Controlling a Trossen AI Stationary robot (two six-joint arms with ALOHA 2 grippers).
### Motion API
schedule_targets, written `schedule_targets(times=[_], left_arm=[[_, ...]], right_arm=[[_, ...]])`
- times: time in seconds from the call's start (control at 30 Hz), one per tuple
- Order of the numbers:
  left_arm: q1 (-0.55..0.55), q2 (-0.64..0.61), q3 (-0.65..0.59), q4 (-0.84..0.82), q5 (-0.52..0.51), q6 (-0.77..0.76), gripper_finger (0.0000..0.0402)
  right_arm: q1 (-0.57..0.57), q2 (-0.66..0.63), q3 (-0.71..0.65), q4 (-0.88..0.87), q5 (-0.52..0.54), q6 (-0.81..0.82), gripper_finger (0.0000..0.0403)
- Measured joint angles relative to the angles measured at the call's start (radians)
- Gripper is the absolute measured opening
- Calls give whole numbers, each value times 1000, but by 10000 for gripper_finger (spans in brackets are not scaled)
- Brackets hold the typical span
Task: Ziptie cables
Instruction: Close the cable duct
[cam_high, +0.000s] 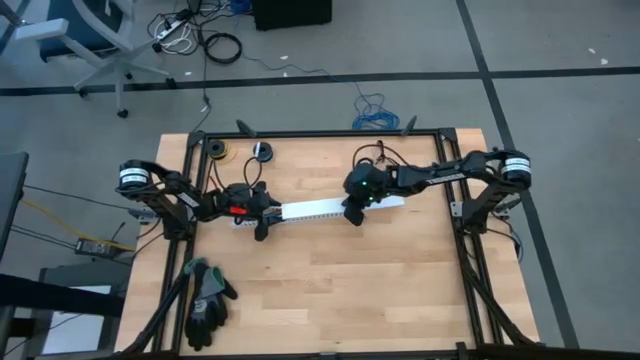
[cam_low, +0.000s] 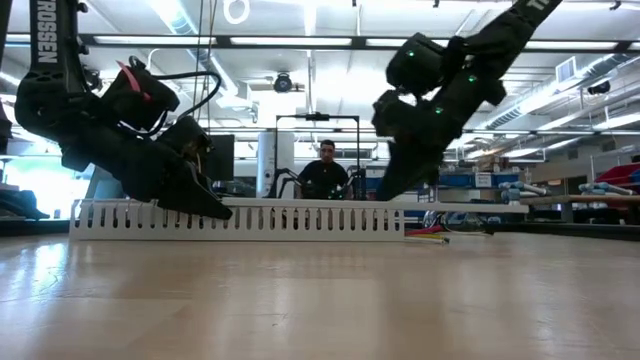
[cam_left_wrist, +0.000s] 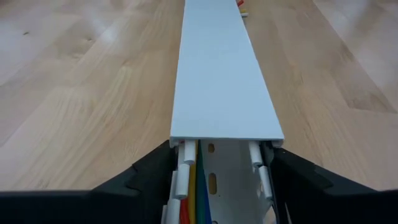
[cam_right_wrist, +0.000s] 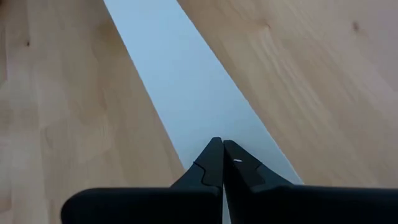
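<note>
Closed fingers press the lid while the other gripper straddles the duct end

The right gripper (cam_right_wrist: 222, 163), fingers together, rests its tip on the white duct's lid (cam_right_wrist: 186, 87), likely to press it down (a push needs no grasp). The left gripper (cam_left_wrist: 217, 180) stands spread around the duct's open end (cam_left_wrist: 214, 186), probably steadying it. The cables (cam_left_wrist: 193, 186) lie inside the channel there, coloured strands running under the lid; more wire ends show past the far end (cam_low: 430, 233).
</note>
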Motion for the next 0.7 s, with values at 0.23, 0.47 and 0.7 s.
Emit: schedule_targets(times=[0.23, 0.47, 0.7], left_arm=[[0, 1, 1, 4, 0, 0, 226], [0, 2, 1, 10, 3, 0, 254], [0, 2, 2, 17, 38, -56, 295]], right_arm=[[0, 44, 62, 29, -17, -63, 0], [0, 43, 63, 26, -19, -66, 0], [-1, 43, 64, 26, -22, -65, 0]])
